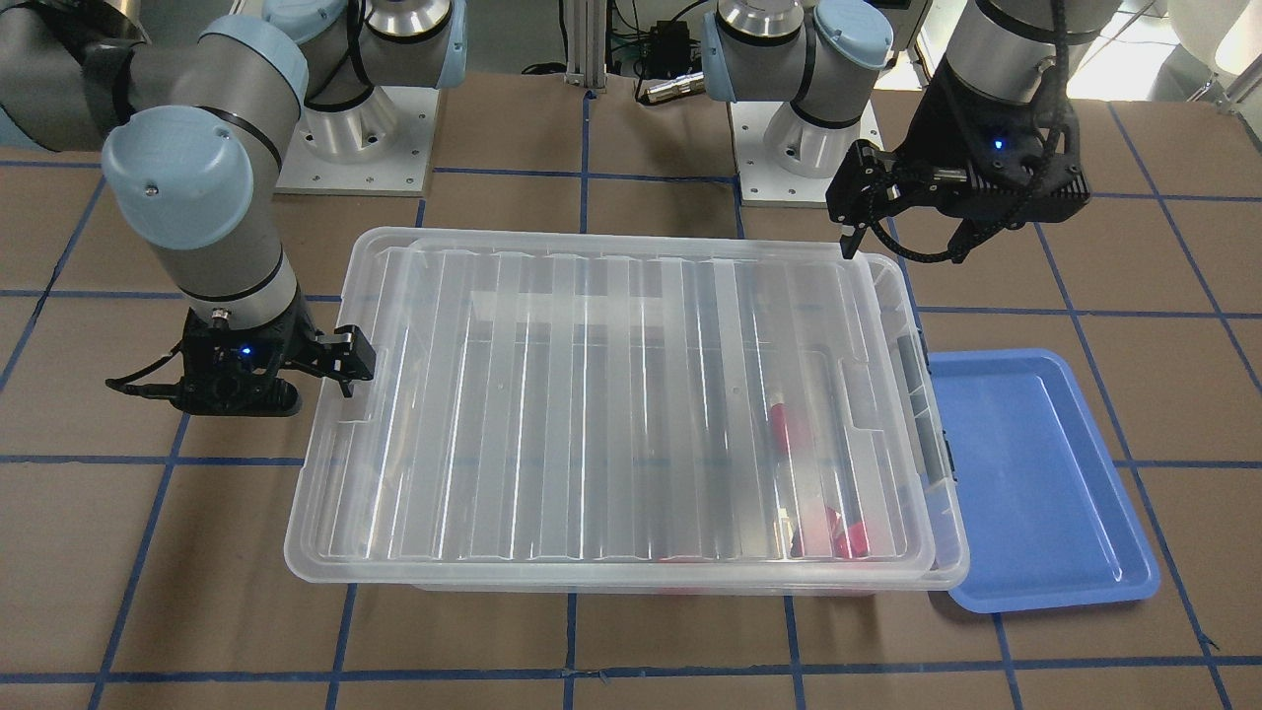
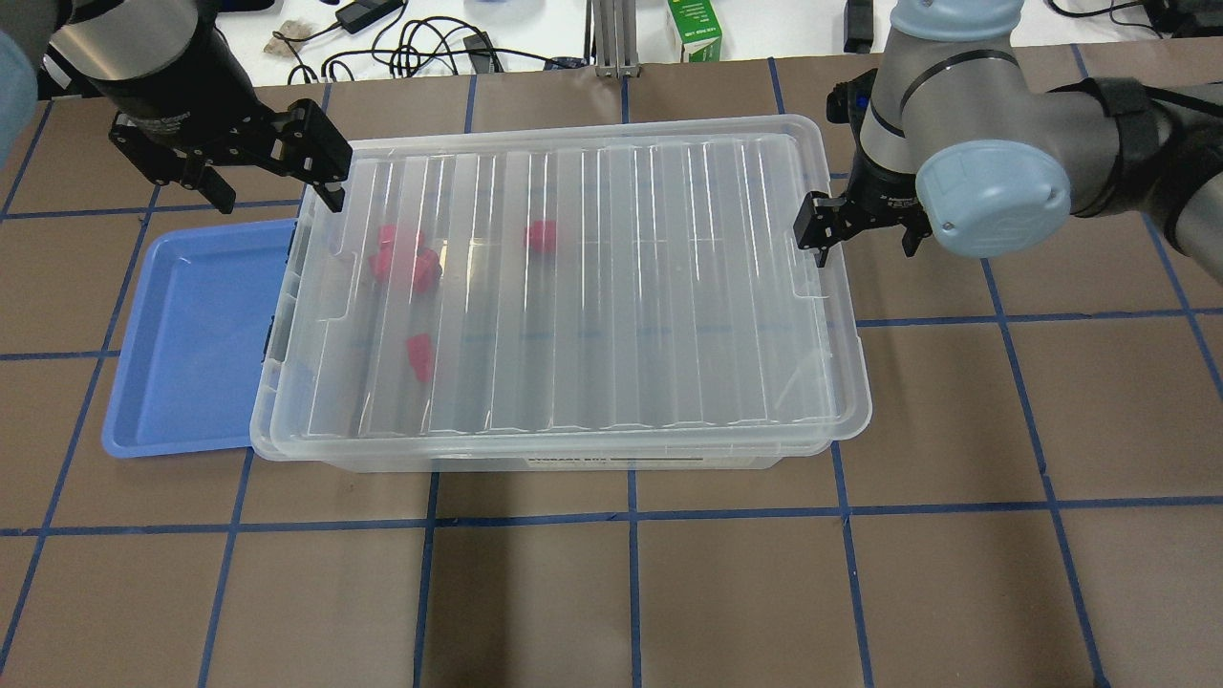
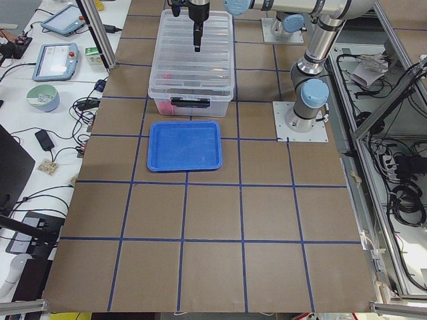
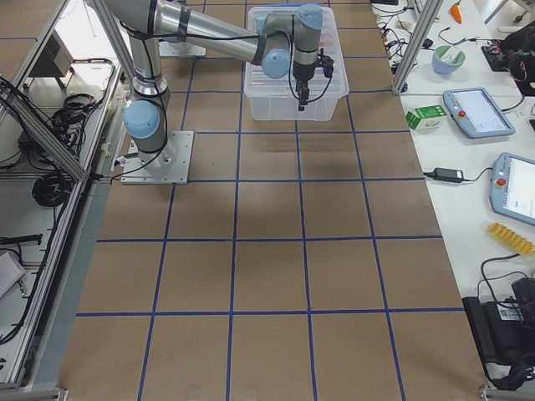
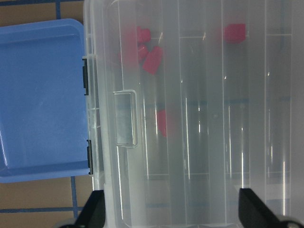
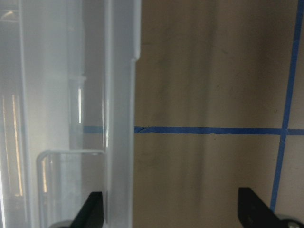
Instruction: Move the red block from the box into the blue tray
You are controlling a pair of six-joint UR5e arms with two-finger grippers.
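The red blocks lie inside the box, under its clear lid, gathered toward the end beside the blue tray. The left gripper hangs spread wide over that end. The right gripper, also spread, hangs over the opposite rim.

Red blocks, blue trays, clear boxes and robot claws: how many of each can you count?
Red blocks: 4 that I can make out, maybe more hiding in the clump
Blue tray: 1
Clear box: 1
Claws: 2, the left claw and the right claw, both open
Total: 8
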